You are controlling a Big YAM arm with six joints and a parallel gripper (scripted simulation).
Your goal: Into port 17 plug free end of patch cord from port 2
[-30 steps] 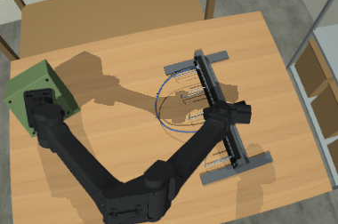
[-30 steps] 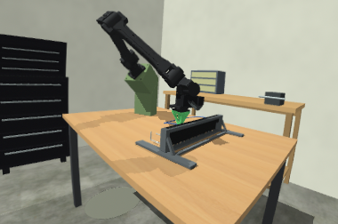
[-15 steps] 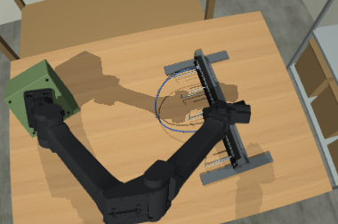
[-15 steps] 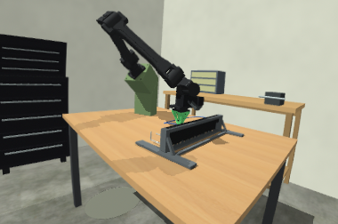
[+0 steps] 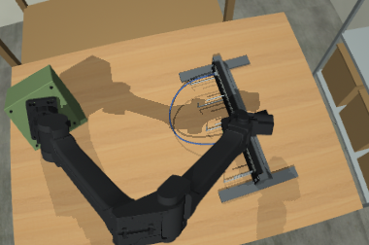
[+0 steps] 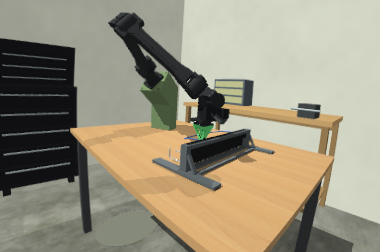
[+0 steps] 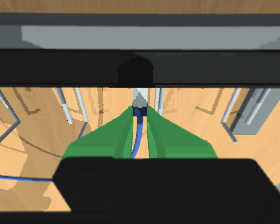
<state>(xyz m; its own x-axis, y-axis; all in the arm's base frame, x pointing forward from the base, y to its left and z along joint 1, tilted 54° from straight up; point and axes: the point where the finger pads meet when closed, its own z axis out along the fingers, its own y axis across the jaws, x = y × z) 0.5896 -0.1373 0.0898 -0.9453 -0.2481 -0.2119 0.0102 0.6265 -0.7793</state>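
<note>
While its fingers pinch the plug (image 7: 139,95), the gripper (image 7: 140,131) faces the panel (image 7: 67,67).

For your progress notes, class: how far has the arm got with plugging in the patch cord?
Done: the plug is picked up, pinched between the green fingers. In hand: its tip sits at the dark opening in the panel; how far in cannot be seen. Left: latching, letting go, and the blue cord lying still.
</note>
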